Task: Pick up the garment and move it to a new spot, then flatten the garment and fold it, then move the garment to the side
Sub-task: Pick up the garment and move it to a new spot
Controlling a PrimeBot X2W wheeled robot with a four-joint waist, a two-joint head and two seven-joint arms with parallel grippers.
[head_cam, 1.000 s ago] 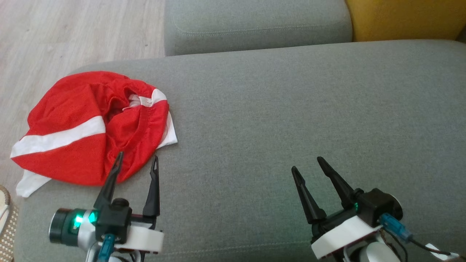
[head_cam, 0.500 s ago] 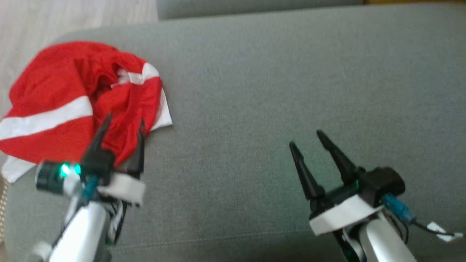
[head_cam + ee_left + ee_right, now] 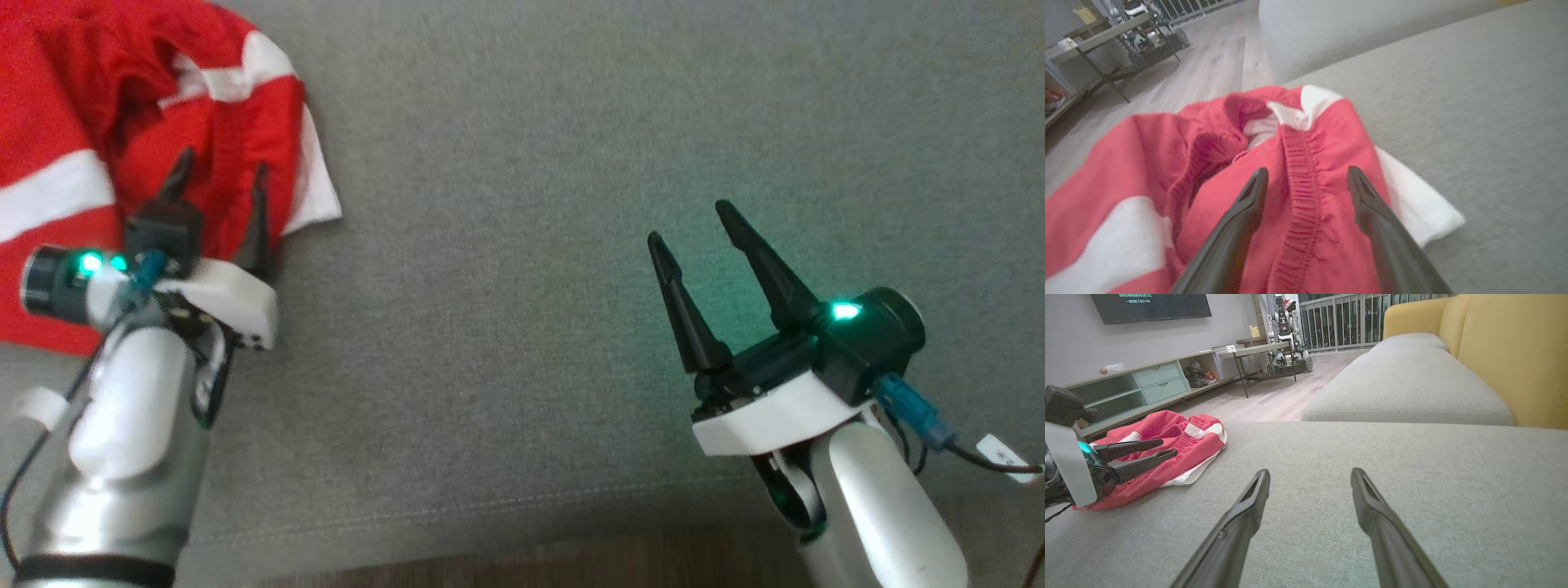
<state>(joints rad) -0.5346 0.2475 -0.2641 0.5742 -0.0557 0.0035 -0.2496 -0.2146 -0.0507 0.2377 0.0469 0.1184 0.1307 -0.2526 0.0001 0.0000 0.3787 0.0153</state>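
I see the crumpled red mesh garment with white stripes [image 3: 73,90] at the left end of the grey fabric sofa seat [image 3: 531,163]. My left hand [image 3: 224,159] hangs spread wide astride its gathered waistband. My right hand [image 3: 687,220] is also wide, well apart from the garment. Pale wood floor [image 3: 1265,400] lies beyond.

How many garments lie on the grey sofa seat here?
1: a crumpled red-and-white garment at the left end of the seat, the left gripper over it with jaws open. Anything beneath it would be hidden.
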